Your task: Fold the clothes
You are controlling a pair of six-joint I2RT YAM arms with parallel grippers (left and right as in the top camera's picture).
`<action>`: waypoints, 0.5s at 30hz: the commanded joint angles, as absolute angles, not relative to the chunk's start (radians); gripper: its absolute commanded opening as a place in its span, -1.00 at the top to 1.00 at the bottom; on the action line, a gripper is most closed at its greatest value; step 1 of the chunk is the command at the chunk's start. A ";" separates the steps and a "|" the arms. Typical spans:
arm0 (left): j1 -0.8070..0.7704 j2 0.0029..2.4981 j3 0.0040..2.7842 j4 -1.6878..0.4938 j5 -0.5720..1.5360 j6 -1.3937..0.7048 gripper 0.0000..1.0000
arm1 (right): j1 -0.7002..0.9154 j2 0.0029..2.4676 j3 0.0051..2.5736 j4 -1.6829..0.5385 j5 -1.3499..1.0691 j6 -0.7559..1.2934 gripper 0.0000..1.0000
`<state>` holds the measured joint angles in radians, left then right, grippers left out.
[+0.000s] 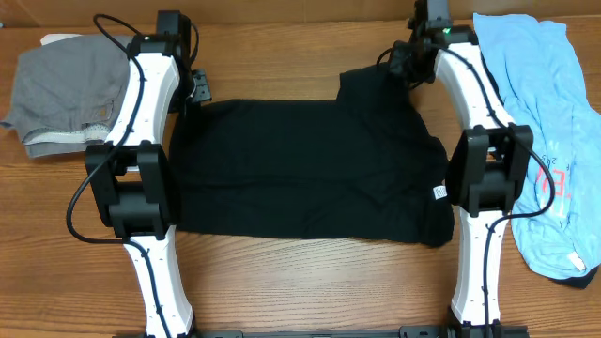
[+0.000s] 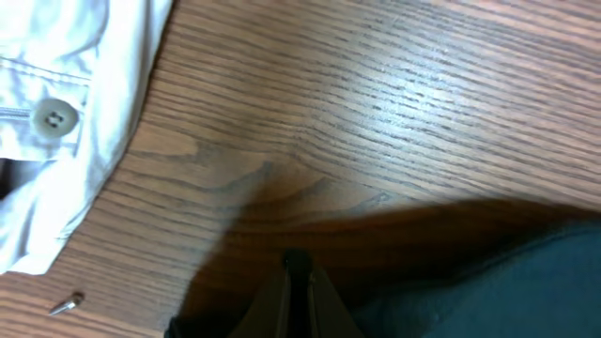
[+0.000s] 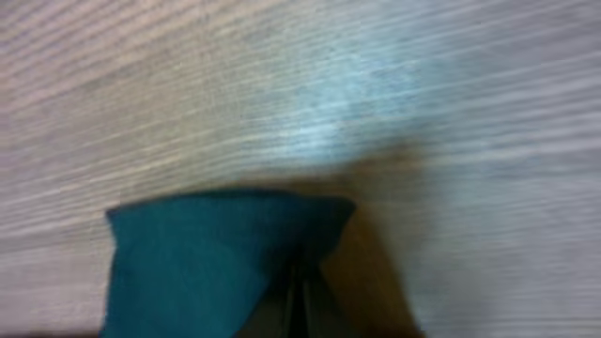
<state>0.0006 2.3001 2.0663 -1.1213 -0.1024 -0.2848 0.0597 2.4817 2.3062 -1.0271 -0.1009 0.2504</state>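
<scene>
Right tool is pinched shut on a far corner of the black tee, with a flap of cloth bunched up at its tips. Left tool is closed too, at the tee's other far corner; whether it has cloth I cannot tell. That tee lies spread on the table between the arms, its white label at the right edge. A grey piece sits bunched far left, and a blue tee lies along the right.
</scene>
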 commanded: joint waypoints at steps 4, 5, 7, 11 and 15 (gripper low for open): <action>0.009 2.270 2.170 -1.179 -0.114 -0.257 0.92 | 0.020 2.344 2.430 -1.209 -0.137 0.228 0.93; 0.009 2.270 2.182 -1.192 -0.114 -0.252 0.92 | 0.017 2.332 2.436 -1.237 -0.137 0.228 0.93; 0.009 2.270 2.210 -1.219 -0.114 -0.238 0.92 | 0.008 2.296 2.439 -1.294 -0.137 0.228 0.92; 0.015 2.268 2.257 -1.273 -0.112 -0.224 0.92 | -0.003 2.220 2.439 -1.402 -0.137 0.228 0.92; 0.017 2.268 2.285 -1.332 -0.112 -0.223 0.92 | -0.002 2.163 2.439 -1.515 -0.134 0.236 0.92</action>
<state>0.0044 2.3001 2.2478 -1.3121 -0.1020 -0.2512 0.0036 2.2383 2.4054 -1.4803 -0.1318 0.2348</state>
